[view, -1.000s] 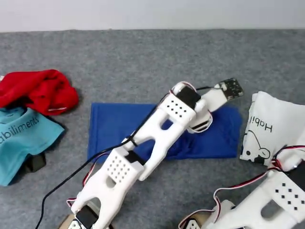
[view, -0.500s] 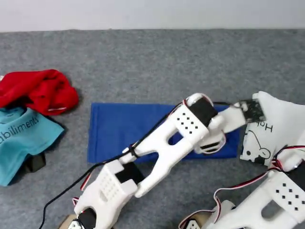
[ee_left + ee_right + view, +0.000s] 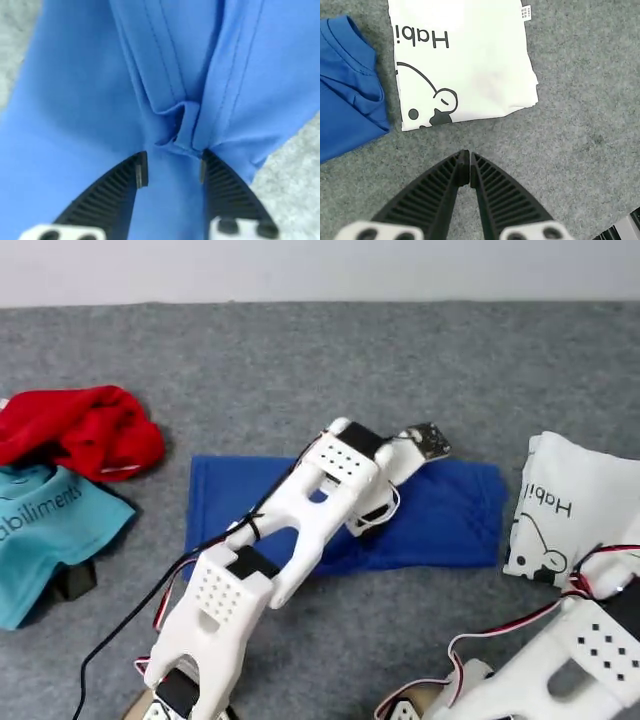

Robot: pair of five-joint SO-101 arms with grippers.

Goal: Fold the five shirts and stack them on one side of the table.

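Wrist views show left jaws parted over blue shirt (image 3: 75,100), right jaws clenched empty.

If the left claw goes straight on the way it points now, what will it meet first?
Most likely the blue shirt: a bunched fold of it lies just ahead of the left claw, though depth is hard to judge.

Counter (image 3: 300,370): grey, with a felt-like covering, spanning the high view.
Wall (image 3: 320,270): pale and plain, along the counter's far edge.
Dark block (image 3: 72,582): black, on the counter near its left side, partly hidden.
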